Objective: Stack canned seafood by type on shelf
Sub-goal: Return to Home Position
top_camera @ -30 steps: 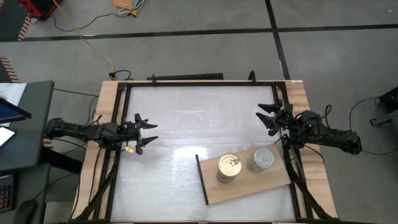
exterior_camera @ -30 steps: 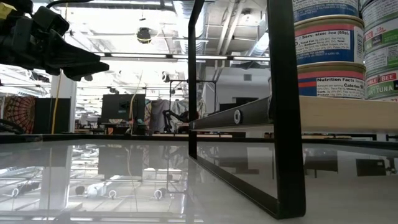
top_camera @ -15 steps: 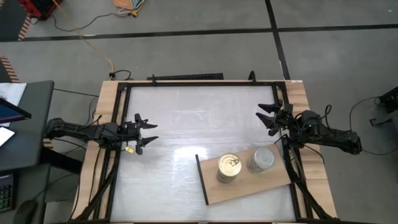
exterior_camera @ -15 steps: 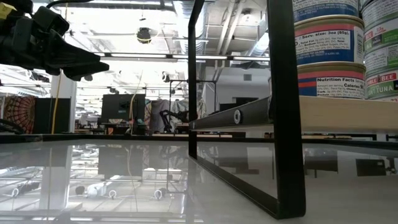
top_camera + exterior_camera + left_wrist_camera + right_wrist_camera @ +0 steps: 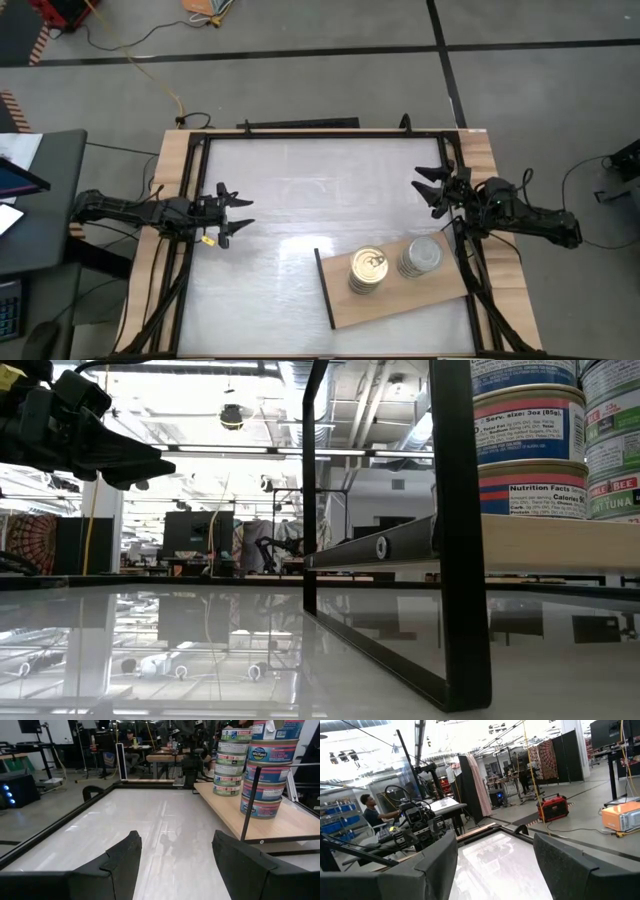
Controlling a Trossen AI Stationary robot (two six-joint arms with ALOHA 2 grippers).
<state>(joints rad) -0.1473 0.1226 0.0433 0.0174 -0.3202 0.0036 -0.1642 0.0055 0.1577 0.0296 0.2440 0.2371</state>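
White and glossy, the counter [image 5: 300, 190] carries the shelf [image 5: 400, 302] at about 5 o'clock in the high view, its wooden board angled a little and raised on a thin dark frame. All the canned seafood in view stands on that board in two upright columns. The gold-lidded stack [image 5: 368, 268] is toward the counter's middle, and the silver-lidded stack [image 5: 422, 255] is just beside it at its 2 o'clock. From the left wrist view one column reads as blue-and-pink salmon tins [image 5: 267, 775] and the other as green tuna tins [image 5: 230, 762], each of a single kind as far as the labels show. No tin shows anywhere on the counter off the shelf. The left pincer [image 5: 243, 214] hovers at the 9 o'clock edge with its fingers spread wide and nothing between them. The right pincer [image 5: 422, 190] hangs near 3 o'clock, apart from the stacks, also spread wide and holding nothing. The sorting and stacking look finished. What is left seems to be only parking both arms at their rest poses, though only the left already sits far from the shelf.
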